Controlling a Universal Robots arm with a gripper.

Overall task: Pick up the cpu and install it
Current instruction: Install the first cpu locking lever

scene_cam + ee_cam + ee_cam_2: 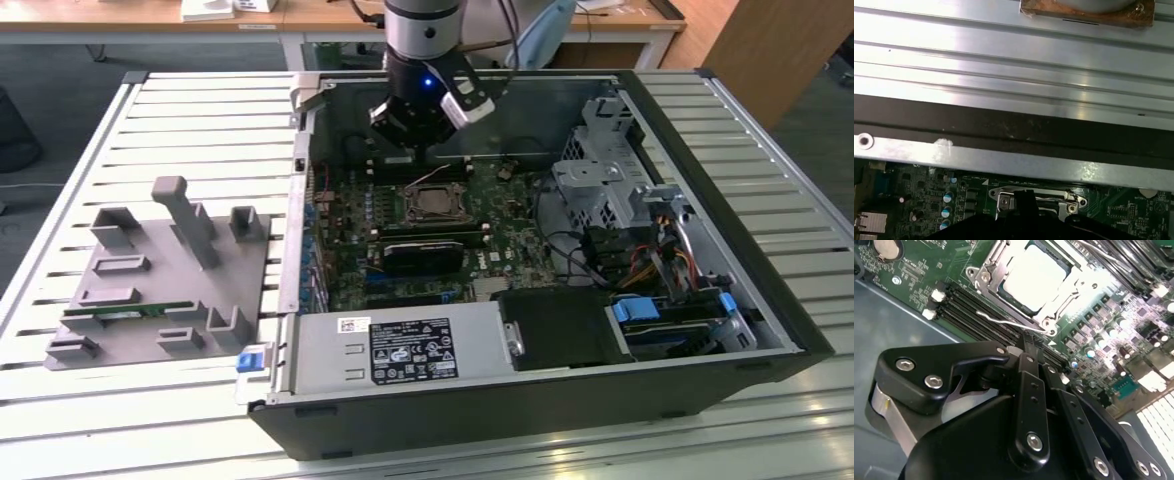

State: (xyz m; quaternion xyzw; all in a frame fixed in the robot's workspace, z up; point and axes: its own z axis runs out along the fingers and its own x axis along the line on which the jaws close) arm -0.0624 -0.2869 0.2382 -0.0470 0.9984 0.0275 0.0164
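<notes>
A robot arm's gripper [424,128] hangs inside an open computer case [747,260] that lies on its side on a slatted metal surface [200,120], poised above the motherboard [360,215] near the case's far wall. The cpu [430,205], a small square chip with a pale metal top, sits in its socket [430,192] at the middle of the board, just below and beside the gripper in the exterior view. In the second wrist view the cpu [1035,277] lies flat within the socket's metal frame [985,276], with the thin wire retention lever [1004,322] running along the frame's near edge and rows of black memory slots [961,307] beside it. The gripper's black linkage [1026,390] stands clear of the chip there; the jaws appear drawn close together with nothing held between them. In the first wrist view the frame [1036,196] shows beneath the case's black-and-silver edge [1014,130].

Room around the socket is tight: a black heatsink block [420,255] sits on the board on the nearer side, drive cages and cable bundles [621,215] crowd the exterior view's right, and the power supply [400,350] fills the near edge of the case. To the exterior view's left, close beside the case, a grey parts tray [154,290] rests on the surface with a narrow green memory stick [127,311] lying in it.
</notes>
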